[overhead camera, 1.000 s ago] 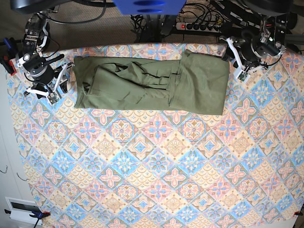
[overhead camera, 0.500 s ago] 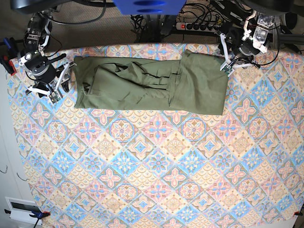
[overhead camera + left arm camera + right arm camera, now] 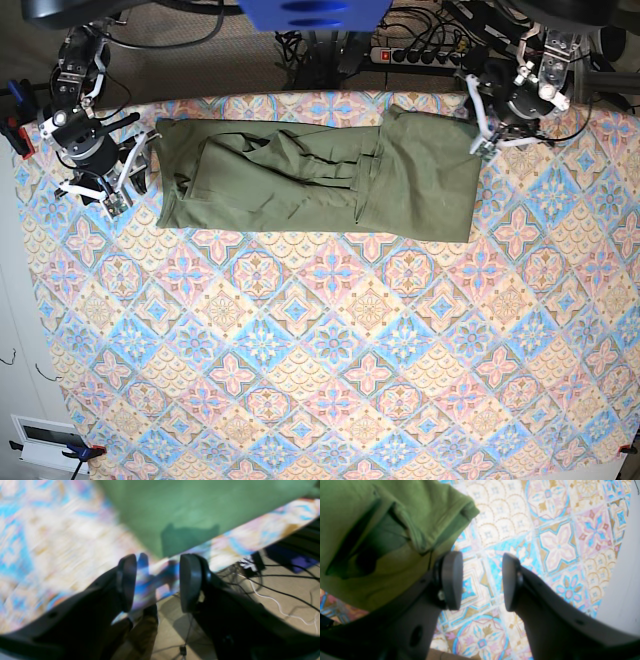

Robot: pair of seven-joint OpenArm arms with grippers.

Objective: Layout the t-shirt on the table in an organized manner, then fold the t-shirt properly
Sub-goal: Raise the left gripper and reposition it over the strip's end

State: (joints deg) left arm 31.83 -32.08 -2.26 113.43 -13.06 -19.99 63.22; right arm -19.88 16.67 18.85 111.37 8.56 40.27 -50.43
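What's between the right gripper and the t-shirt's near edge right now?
Only bare patterned table: in the right wrist view the open right gripper sits just beside the t-shirt, nothing between.

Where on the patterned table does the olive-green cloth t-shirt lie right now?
In the base view, the olive-green cloth t-shirt lies folded into a long band along the far edge of the tile-patterned table, between the right gripper and the left gripper.

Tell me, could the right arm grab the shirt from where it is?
Probably yes: the right gripper hangs open beside the shirt end, with only bare table between them and nothing in the way.
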